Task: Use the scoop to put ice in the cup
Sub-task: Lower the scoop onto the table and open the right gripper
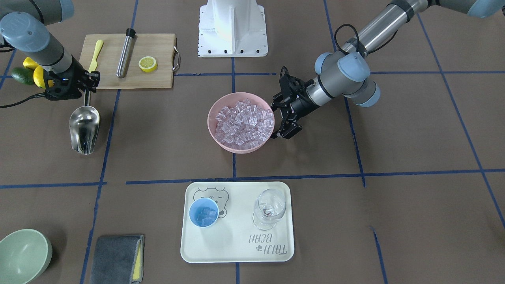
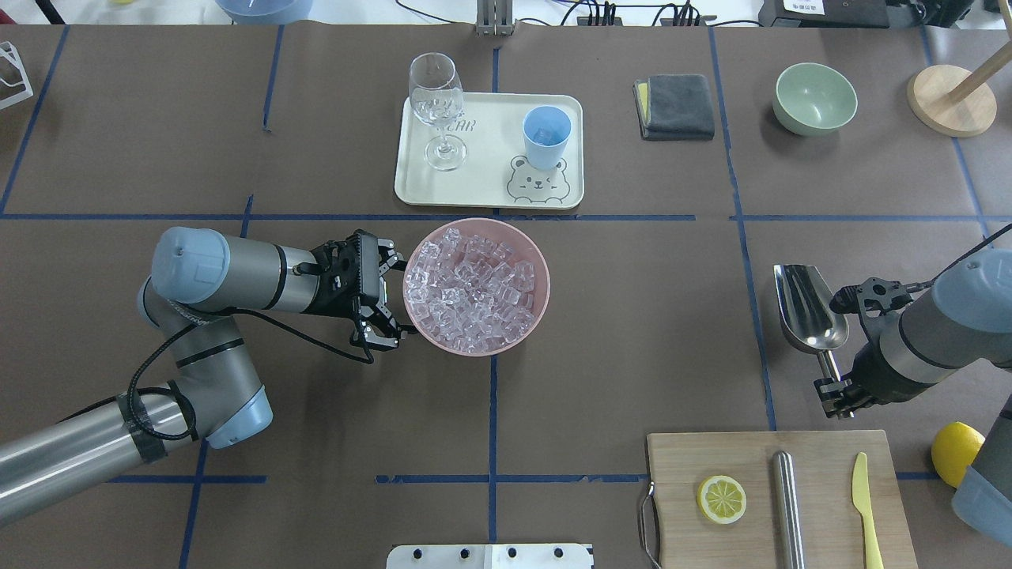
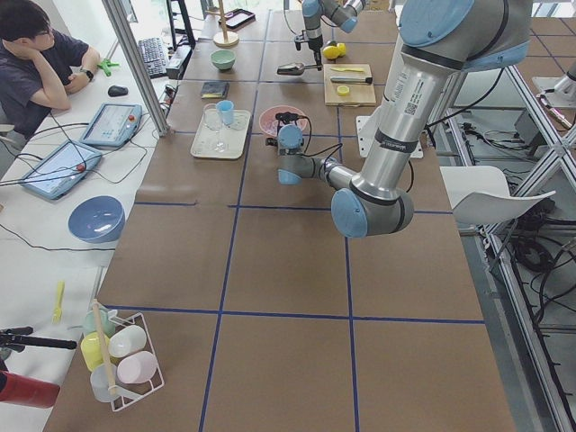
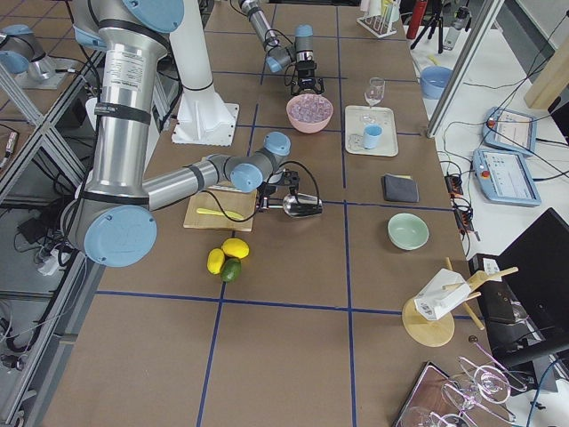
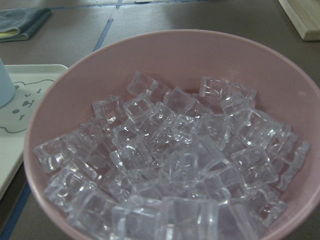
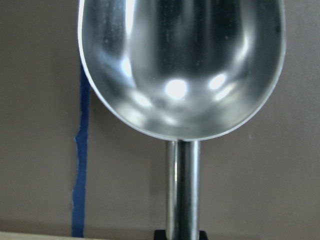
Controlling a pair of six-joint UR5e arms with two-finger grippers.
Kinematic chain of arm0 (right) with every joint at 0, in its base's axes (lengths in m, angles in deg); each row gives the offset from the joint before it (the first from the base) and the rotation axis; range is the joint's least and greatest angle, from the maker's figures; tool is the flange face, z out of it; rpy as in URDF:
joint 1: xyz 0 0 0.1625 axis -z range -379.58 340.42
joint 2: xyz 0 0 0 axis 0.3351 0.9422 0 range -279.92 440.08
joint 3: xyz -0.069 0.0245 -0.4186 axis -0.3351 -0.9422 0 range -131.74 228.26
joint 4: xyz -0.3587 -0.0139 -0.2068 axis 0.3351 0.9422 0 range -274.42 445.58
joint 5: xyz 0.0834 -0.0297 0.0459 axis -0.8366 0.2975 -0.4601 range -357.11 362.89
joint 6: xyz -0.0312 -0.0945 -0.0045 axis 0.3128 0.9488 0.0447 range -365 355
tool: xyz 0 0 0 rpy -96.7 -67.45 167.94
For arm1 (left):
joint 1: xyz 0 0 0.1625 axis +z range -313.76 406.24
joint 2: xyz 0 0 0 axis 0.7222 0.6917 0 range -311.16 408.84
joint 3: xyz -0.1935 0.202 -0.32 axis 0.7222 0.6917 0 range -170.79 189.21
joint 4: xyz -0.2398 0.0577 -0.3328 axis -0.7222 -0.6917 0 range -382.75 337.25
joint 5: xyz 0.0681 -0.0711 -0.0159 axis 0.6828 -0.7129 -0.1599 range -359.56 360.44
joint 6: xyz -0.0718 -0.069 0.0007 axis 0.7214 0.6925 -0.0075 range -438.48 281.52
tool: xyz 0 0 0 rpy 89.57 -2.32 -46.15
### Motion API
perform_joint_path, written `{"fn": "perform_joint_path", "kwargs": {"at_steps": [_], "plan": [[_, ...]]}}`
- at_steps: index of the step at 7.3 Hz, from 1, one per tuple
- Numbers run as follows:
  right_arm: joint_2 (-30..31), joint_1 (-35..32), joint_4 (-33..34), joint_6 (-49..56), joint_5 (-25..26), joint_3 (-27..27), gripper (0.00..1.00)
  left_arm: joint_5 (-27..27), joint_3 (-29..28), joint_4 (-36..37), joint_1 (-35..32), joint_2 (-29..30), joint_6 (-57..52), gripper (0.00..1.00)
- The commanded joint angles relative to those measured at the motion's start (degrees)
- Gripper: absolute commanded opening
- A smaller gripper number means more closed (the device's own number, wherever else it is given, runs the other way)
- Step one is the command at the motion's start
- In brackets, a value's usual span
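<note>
The steel scoop lies empty and low over the table, trough up; it fills the right wrist view. My right gripper is shut on its thin handle. The ice fills a pink bowl at the table's middle. My left gripper is open, its fingers spread just beside the bowl's rim. The light-blue cup stands on a cream tray and holds a few cubes.
A clear wine glass stands on the tray beside the cup. A cutting board holds a lemon slice, a yellow knife and a steel cylinder. Lemons and a lime lie by my right arm. A green bowl and a grey cloth sit at the far side.
</note>
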Motion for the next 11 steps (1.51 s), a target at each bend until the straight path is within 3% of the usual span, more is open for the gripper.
{"fn": "perform_joint_path", "kwargs": {"at_steps": [1, 2, 3, 4, 5, 7, 10, 11], "plan": [[-0.2, 1.4, 0.0, -0.8, 0.7, -0.3, 0.0, 0.0, 0.0, 0.0, 0.0, 0.0, 0.0, 1.0], [-0.3, 2.1, 0.1, -0.8, 0.7, -0.3, 0.0, 0.0, 0.0, 0.0, 0.0, 0.0, 0.0, 1.0], [-0.3, 2.2, 0.1, -0.8, 0.7, -0.3, 0.07, 0.0, 0.0, 0.0, 0.0, 0.0, 0.0, 1.0], [-0.6, 2.2, 0.1, -0.9, 0.7, -0.4, 0.38, 0.0, 0.0, 0.0, 0.0, 0.0, 0.0, 1.0], [-1.0, 2.0, 0.0, -1.3, 2.3, 0.0, 0.99, 0.0, 0.0, 0.0, 0.0, 0.0, 0.0, 1.0], [-1.1, 0.8, 0.0, -1.2, 2.7, 0.3, 1.0, 0.0, 0.0, 0.0, 0.0, 0.0, 0.1, 1.0], [-0.8, -6.9, 0.0, 0.6, 2.4, 1.6, 1.0, 0.0, 0.0, 0.0, -0.1, -0.2, 0.1, 1.0], [-1.1, -11.2, 0.1, 7.4, 2.1, 1.5, 1.0, 0.0, 0.0, 0.0, -0.2, -0.2, 0.1, 1.0]]}}
